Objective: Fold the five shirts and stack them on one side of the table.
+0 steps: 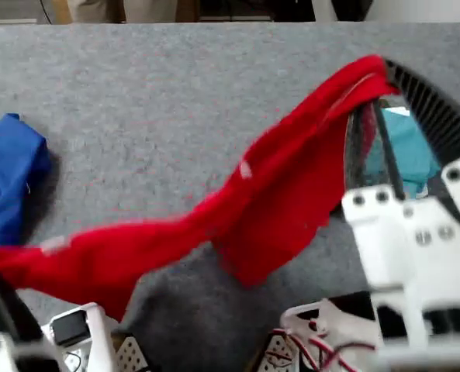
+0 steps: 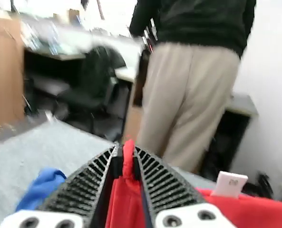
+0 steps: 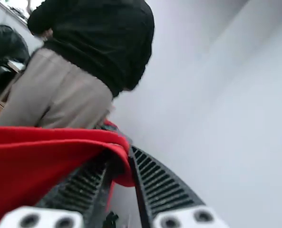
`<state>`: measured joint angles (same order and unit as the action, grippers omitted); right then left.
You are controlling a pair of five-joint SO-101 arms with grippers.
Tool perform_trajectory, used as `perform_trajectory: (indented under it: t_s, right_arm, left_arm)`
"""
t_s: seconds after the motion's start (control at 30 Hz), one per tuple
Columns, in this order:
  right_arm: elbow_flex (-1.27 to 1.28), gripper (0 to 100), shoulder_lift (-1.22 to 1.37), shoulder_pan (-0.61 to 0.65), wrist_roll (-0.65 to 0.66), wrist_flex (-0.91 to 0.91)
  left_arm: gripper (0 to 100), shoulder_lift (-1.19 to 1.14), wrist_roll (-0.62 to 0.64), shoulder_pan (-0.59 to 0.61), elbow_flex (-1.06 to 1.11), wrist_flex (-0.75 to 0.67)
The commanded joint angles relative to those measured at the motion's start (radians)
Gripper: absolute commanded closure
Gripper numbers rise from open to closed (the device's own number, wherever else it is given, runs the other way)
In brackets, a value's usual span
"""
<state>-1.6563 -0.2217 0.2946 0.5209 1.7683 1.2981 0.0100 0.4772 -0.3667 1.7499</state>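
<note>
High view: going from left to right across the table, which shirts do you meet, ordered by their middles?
blue shirt → red shirt → teal shirt

No legible text, number or sign appears in any view. A white tag [image 2: 231,183] on the red shirt [image 2: 255,211] carries two faint marks, too blurred to read. A small pale label [image 1: 245,169] on the same shirt is likewise unreadable.
</note>
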Motion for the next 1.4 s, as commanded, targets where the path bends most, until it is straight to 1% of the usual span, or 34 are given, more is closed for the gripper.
perform_trajectory:
  t_s: [0.0, 0.17, 0.33, 0.4, 0.47, 0.57, 0.67, 0.77, 1.0, 1.23, 1.33, 1.37]
  right_arm:
    - [0.036, 99.7, -0.03, 0.061, 0.02, 0.003]
    - [0.131, 99.7, -0.097, 0.073, 0.026, -0.1]
    - [0.255, 99.7, -0.165, 0.073, 0.028, -0.27]
    - [0.311, 99.7, -0.185, 0.073, 0.052, -0.345]
    - [0.351, 99.7, -0.202, 0.079, 0.089, -0.41]
    - [0.381, 99.7, -0.22, 0.099, 0.101, -0.479]
    - [0.384, 99.7, -0.232, 0.127, 0.1, -0.486]
    - [0.384, 99.7, -0.24, 0.137, 0.097, -0.466]
    - [0.384, 99.7, -0.243, 0.137, 0.1, -0.364]
    - [0.378, 99.7, -0.246, 0.137, 0.1, -0.356]
    - [0.38, 99.7, -0.246, 0.137, 0.101, -0.361]
    - [0.381, 99.7, -0.246, 0.137, 0.101, -0.362]
  left_arm:
    - [98, 0.031, -0.009, 0.026, 0.06, 0.009]
    - [98, 0.07, -0.008, 0.031, 0.143, 0.009]
    - [98, 0.091, -0.008, 0.031, 0.143, 0.0]
    - [98, 0.088, -0.009, 0.031, 0.127, -0.037]
    - [98, 0.088, -0.009, 0.029, 0.117, -0.104]
    - [98, 0.088, -0.009, 0.031, 0.12, -0.212]
    - [98, 0.088, -0.009, 0.031, 0.121, -0.269]
    - [98, 0.088, -0.009, 0.031, 0.112, -0.282]
    - [98, 0.097, -0.011, 0.032, 0.11, -0.262]
    - [98, 0.09, -0.044, 0.031, 0.052, -0.08]
    - [98, 0.096, -0.044, 0.029, 0.075, 0.011]
    - [98, 0.097, -0.043, 0.031, 0.109, 0.011]
